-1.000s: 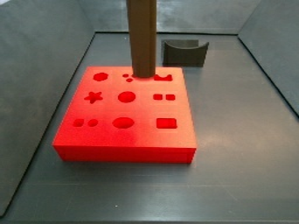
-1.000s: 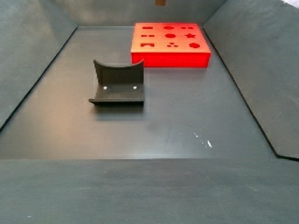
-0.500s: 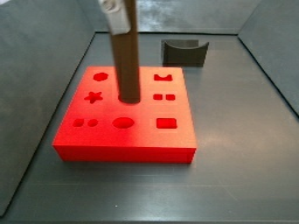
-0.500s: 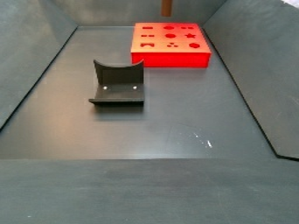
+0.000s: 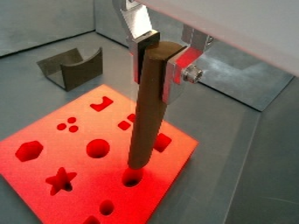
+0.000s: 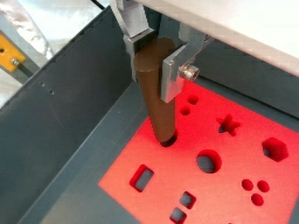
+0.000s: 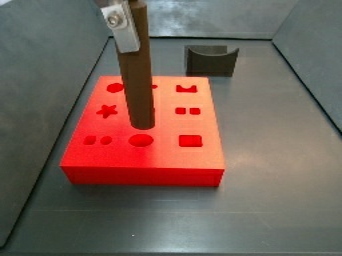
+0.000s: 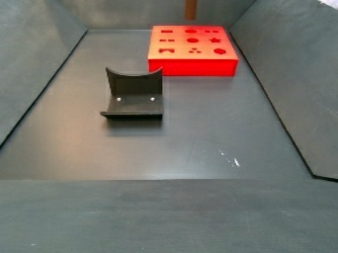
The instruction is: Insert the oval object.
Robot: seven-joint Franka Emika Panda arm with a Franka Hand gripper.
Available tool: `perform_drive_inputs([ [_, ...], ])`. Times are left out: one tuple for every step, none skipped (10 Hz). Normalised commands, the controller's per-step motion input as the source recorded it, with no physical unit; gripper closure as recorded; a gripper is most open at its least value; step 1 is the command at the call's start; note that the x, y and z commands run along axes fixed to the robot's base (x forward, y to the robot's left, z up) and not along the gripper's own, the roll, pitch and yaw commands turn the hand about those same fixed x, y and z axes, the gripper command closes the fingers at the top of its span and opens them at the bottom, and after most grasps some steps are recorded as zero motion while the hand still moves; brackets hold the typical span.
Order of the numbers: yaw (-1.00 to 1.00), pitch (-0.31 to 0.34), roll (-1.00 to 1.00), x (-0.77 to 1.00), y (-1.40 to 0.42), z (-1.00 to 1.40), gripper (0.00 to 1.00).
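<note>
My gripper (image 5: 162, 54) is shut on the oval object (image 5: 149, 105), a long brown wooden peg held upright by its upper end. The gripper (image 6: 156, 54) and peg (image 6: 156, 101) show in both wrist views. The peg's lower tip hangs over the red block (image 5: 65, 153), right at a hole (image 5: 131, 178) in its top; I cannot tell whether the tip is inside. In a side view the peg (image 7: 135, 85) stands over the middle of the red block (image 7: 160, 160), with the gripper (image 7: 120, 20) above it. In a side view only the peg's tip (image 8: 191, 8) shows, above the red block (image 8: 193, 61).
The dark grey fixture (image 7: 210, 60) with a curved notch stands on the floor behind the red block; it also shows in a wrist view (image 5: 70, 68) and in a side view (image 8: 132, 94). Grey walls (image 7: 40, 130) ring the floor. The red block has several shaped holes, including a star (image 6: 229, 127).
The gripper has carried the peg from the block's far row towards its middle and lowered it, so the tip now sits close to the block's top.
</note>
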Motion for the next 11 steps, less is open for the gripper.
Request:
perform_drive_inputs([
  [0.35,-0.006,0.0,0.03,0.0,-0.29,1.0],
  [0.0,-0.004,0.0,0.0,-0.06,0.0,1.0],
  [0.0,0.0,0.01,0.0,-0.01,0.0,1.0],
  [-0.03,0.0,0.08,0.11,-0.03,-0.08,1.0],
  [-0.17,0.0,0.11,0.22,0.0,-0.11,1.0],
  [-0.15,0.0,0.1,0.25,0.0,-0.05,1.0],
  [-0.01,0.0,0.04,0.01,0.0,-0.05,1.0],
  [0.0,0.0,0.01,0.01,0.0,-0.03,1.0],
  [0.01,0.0,0.0,0.0,-0.05,-0.31,1.0],
  [0.1,0.0,0.01,-0.09,-0.05,-0.4,1.0],
  [0.11,0.0,0.0,-0.01,-0.07,-0.34,1.0],
])
